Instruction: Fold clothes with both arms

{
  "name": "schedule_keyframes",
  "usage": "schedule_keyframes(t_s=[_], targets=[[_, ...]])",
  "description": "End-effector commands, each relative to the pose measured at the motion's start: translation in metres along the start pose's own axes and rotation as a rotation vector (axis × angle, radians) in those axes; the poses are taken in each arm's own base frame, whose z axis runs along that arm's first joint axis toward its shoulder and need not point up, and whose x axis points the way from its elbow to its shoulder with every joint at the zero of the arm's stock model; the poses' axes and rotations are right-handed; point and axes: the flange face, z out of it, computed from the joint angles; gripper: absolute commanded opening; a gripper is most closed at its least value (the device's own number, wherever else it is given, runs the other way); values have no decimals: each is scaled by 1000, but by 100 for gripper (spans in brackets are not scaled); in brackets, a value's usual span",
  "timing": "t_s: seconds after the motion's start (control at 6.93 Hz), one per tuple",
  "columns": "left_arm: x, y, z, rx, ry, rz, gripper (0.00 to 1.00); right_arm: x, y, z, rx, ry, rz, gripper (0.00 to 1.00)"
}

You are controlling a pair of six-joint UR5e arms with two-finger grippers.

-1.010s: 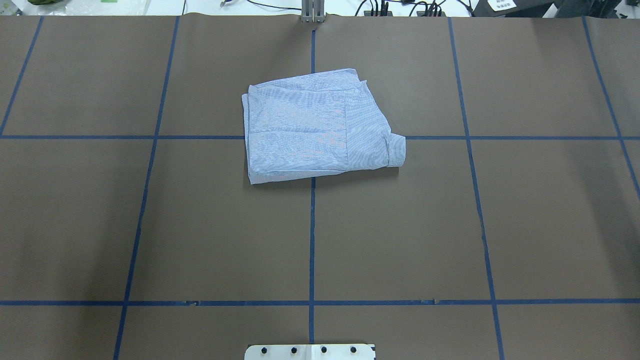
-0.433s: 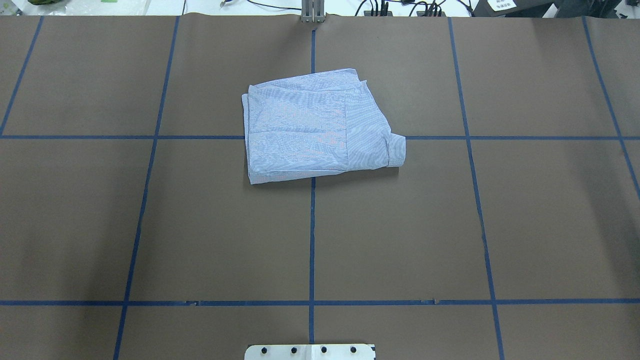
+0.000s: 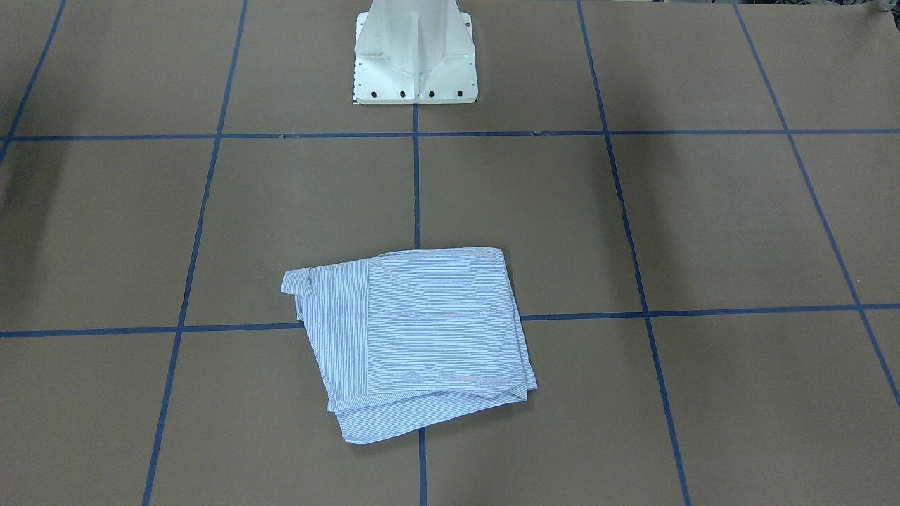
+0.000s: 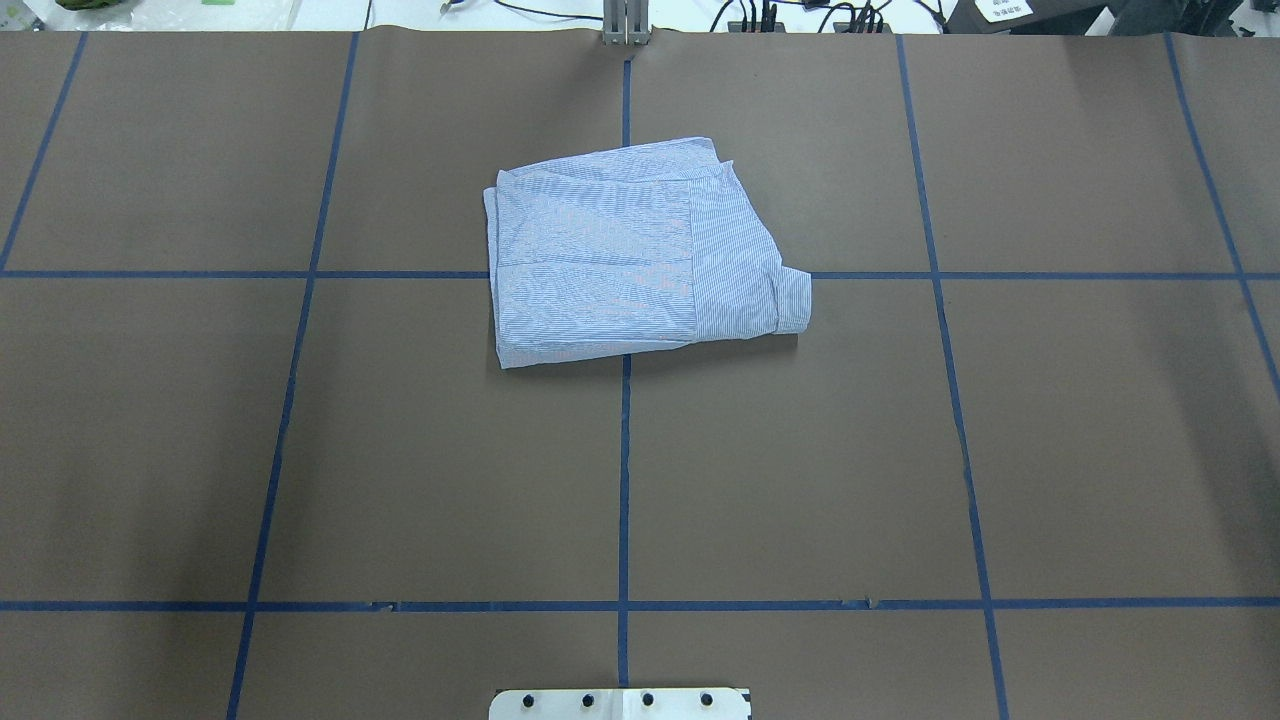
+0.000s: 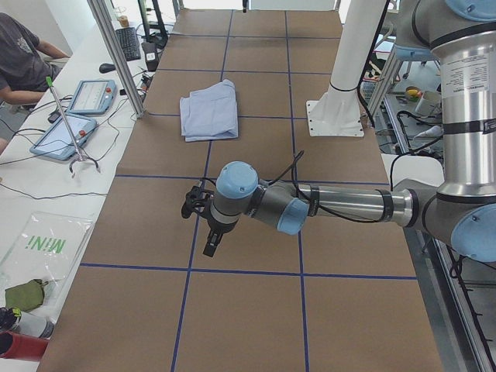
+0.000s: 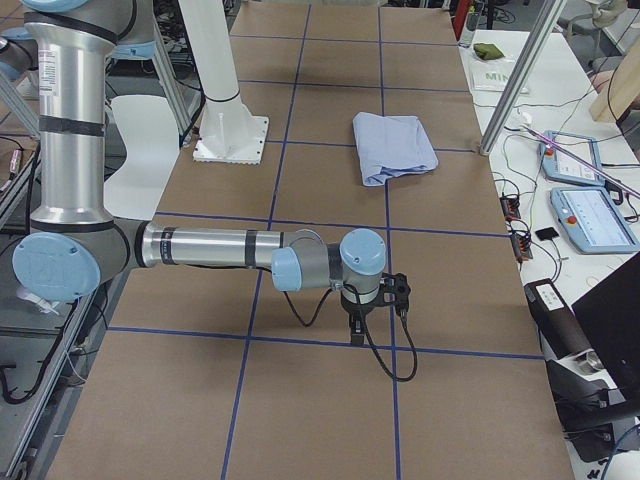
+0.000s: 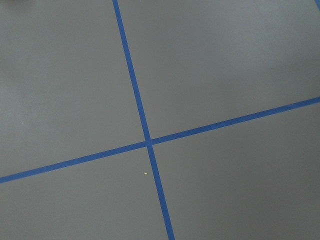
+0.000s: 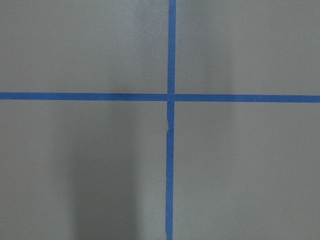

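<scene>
The clothes are one light blue striped shirt (image 4: 630, 255), folded into a rough square and lying flat at the table's middle, far side from the robot's base. It also shows as the shirt (image 3: 422, 330), the shirt (image 5: 208, 112) and the shirt (image 6: 393, 145). Neither arm touches it. My left gripper (image 5: 211, 240) hangs over the brown table far from the shirt, at the table's left end. My right gripper (image 6: 357, 330) hangs likewise at the right end. Both show only in the side views, so I cannot tell whether they are open or shut. The wrist views hold only table and blue tape.
The white pedestal base (image 3: 415, 56) stands at the table's near edge. Blue tape lines (image 4: 624, 470) grid the brown table (image 4: 400, 450). A side bench holds tablets (image 5: 66, 136) and cables, with a seated person (image 5: 19, 58) beside it. An aluminium post (image 5: 116, 54) rises by the table edge.
</scene>
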Motion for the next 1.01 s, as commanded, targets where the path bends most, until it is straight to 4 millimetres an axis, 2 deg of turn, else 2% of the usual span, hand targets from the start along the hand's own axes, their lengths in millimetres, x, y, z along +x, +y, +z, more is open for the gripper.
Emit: schedule_keyframes(t_s=[0.0, 0.14, 0.87], targets=[[-5, 3, 4, -9, -2, -11, 100, -1, -1, 0, 0, -3, 2, 100], [-12, 8, 12, -25, -1, -25, 100, -2, -1, -1, 2, -5, 0, 100], [-8, -1, 10, -15, -1, -12, 100, -2, -1, -2, 3, -7, -5, 100]])
